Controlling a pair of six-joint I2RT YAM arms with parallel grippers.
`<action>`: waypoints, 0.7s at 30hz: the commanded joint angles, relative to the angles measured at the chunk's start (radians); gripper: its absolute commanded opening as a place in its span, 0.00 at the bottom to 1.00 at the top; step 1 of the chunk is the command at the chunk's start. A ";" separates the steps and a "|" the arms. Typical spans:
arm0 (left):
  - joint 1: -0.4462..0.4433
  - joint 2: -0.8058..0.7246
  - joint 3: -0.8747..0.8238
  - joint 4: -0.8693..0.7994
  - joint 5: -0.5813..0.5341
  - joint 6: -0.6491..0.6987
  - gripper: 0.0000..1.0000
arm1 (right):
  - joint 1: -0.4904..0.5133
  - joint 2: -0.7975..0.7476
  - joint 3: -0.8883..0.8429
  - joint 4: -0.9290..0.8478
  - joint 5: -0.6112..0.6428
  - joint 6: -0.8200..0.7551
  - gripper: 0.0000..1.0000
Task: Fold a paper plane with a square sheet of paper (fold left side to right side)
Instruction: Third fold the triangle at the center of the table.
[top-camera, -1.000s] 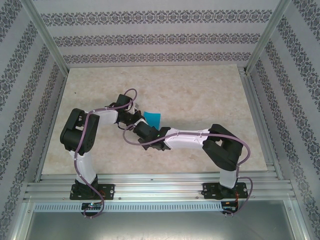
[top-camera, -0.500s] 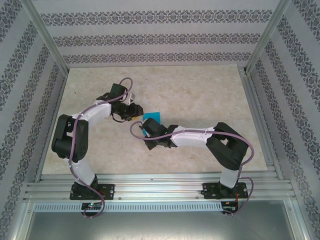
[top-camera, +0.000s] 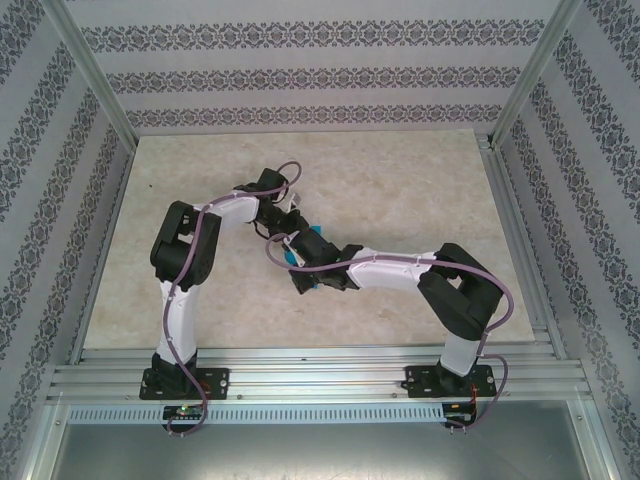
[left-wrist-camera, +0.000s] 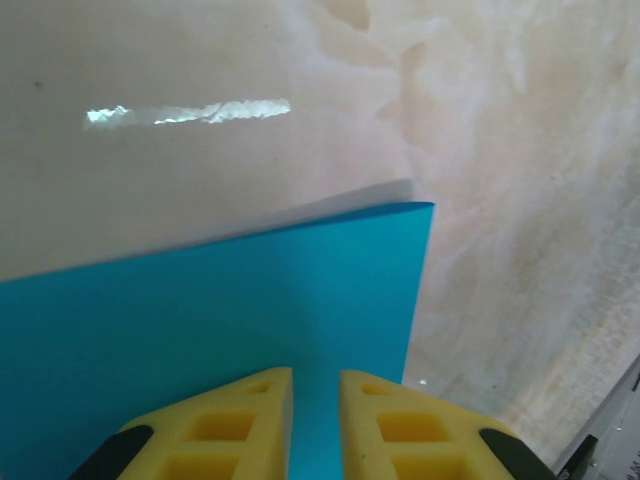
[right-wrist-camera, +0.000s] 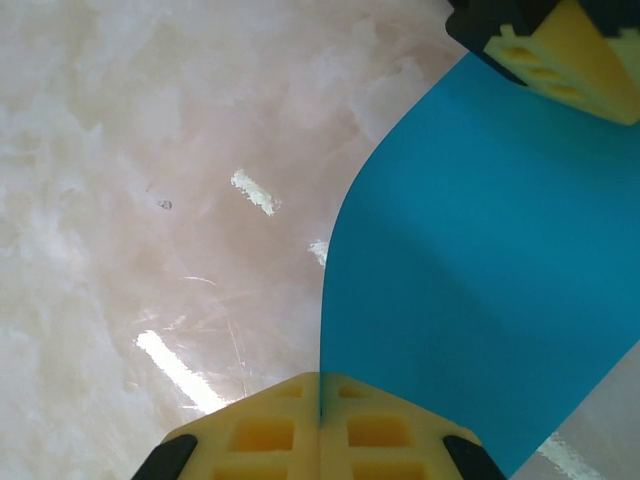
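My right fingers are clenched on the near edge of the square sheet of paper. The sheet comes out of their seam at 6 o'clock in the right wrist view and rises in a soft bow toward 1 o'clock. It is lifted from the worktop, not lying flat. At that 1 o'clock corner one of my left fingers rests against the sheet.

In the left wrist view, my left fingers stand at 6 o'clock with a thin gap between them and blue paper showing in the gap. I cannot tell if they really pinch the sheet or only lie over it. From above, the sheet is near the middle of the worktop, between the tips of my two arms.

I judge the step in hand is to carry one side over to the other side. The paper is thin and it bows easily, so the right pinch must be firm and the left side must not pull against it, or the sheet will twist. I would bring the moving edge across slowly. I would first lay corner on corner and edge on edge, and only then flatten the bow. Pressing before the edges agree gives a crooked crease.
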 joint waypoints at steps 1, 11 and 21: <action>-0.011 0.027 0.025 -0.045 -0.033 0.045 0.19 | -0.025 -0.022 -0.022 0.031 -0.051 0.029 0.00; -0.028 0.063 0.004 -0.066 -0.075 0.071 0.14 | -0.131 -0.019 -0.061 0.104 -0.199 0.101 0.00; -0.040 0.064 0.008 -0.069 -0.084 0.066 0.13 | -0.203 0.010 -0.073 0.113 -0.254 0.152 0.00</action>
